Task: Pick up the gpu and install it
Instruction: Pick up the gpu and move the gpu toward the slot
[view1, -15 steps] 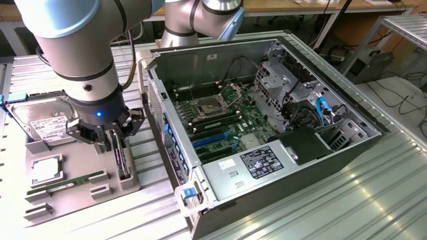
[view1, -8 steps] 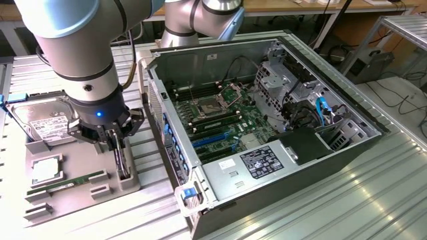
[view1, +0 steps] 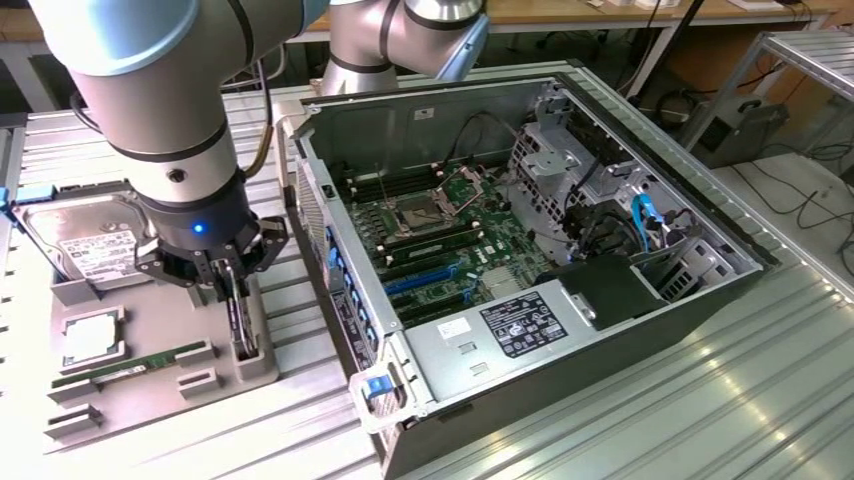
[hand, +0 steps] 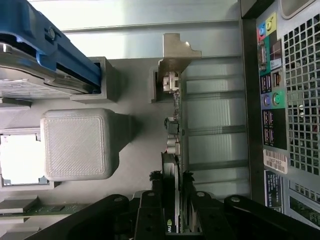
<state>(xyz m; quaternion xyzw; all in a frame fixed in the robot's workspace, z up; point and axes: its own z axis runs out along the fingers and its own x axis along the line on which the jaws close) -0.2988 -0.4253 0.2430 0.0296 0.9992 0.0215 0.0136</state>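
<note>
Open computer case (view1: 561, 420) on a metal counter (view1: 747, 400). Beside it, a grey tray (view1: 160, 325) holds a hard drive (view1: 94, 250), RAM stick (view1: 134, 363) and possibly a CPU (view1: 91, 338).

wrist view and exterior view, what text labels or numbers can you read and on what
None can be read.
On the hard drive, white label: blurred.
Inside the computer case, black label: too small.
On the back panel, barcode sticker: blurred.

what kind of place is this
Probably a robotics lab workbench for PC assembly: a robot arm over a grey parts tray, beside an open computer case on a ribbed metal table.
</note>
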